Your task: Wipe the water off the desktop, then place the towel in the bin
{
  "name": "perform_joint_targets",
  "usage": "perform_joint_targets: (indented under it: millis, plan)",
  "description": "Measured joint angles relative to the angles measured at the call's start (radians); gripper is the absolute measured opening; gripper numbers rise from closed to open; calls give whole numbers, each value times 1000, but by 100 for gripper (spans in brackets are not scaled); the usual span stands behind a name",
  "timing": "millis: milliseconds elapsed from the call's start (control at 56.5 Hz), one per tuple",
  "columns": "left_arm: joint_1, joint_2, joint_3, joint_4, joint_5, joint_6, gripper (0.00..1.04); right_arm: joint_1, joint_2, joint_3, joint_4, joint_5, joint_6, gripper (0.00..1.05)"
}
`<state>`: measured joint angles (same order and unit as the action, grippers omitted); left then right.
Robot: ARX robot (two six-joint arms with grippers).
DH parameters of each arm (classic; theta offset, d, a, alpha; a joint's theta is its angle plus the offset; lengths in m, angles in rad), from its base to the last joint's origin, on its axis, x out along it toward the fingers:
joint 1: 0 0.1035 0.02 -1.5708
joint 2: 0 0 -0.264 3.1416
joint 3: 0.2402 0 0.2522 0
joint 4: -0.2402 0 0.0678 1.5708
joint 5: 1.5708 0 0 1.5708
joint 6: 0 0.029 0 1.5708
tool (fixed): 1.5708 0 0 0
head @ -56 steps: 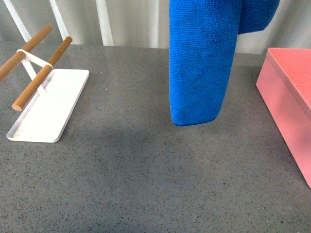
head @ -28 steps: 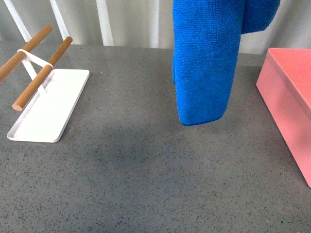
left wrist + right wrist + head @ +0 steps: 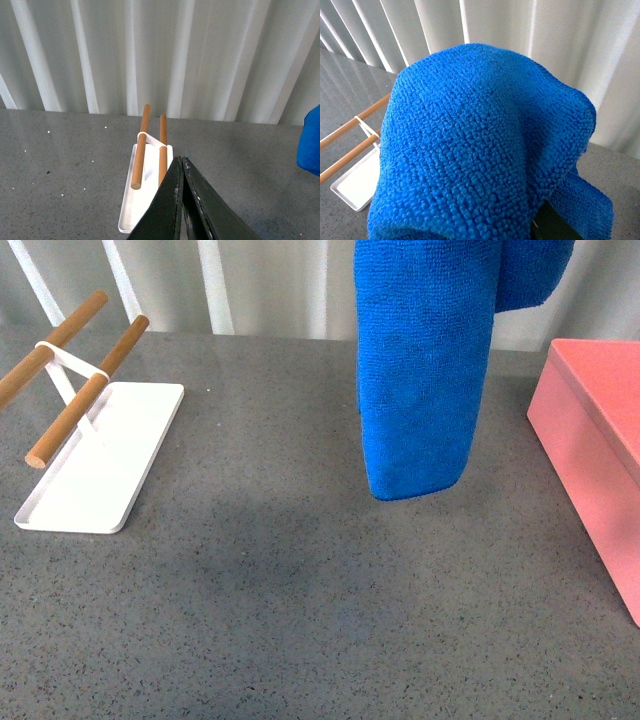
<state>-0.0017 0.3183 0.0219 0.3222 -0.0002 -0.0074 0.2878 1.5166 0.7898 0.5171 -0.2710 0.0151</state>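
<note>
The blue towel (image 3: 425, 360) hangs from above the front view's top edge, its lower end well clear of the speckled grey desktop (image 3: 300, 610). In the right wrist view the towel (image 3: 480, 145) fills most of the picture, draped over my right gripper, which is shut on it; only a dark bit of a finger (image 3: 552, 225) shows. The pink bin (image 3: 600, 440) stands at the right edge, to the right of the hanging towel. My left gripper (image 3: 181, 162) is shut and empty, above the desktop. A blue edge of the towel (image 3: 311, 145) shows in the left wrist view. I see no water.
A flat white tray (image 3: 100, 460) with two wooden rods (image 3: 85, 390) stands at the left. White vertical slats (image 3: 260, 285) close off the back of the desktop.
The hanging towel has shifted a little to the right, toward the bin, over the last second and has held still since half a second ago.
</note>
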Motion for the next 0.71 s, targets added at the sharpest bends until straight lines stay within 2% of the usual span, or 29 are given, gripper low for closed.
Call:
perform_joint_targets:
  millis: [478, 584, 708]
  plan:
    - [0, -143, 0, -143, 0, 0, 4, -8, 19, 0, 4, -4, 0, 4]
    - [0, -275, 0, -307, 0, 0, 4, -9, 21, -2, 12, -6, 0, 4]
    - [0, -314, 0, -318, 0, 0, 4, -11, 23, -5, 14, -7, 0, 4]
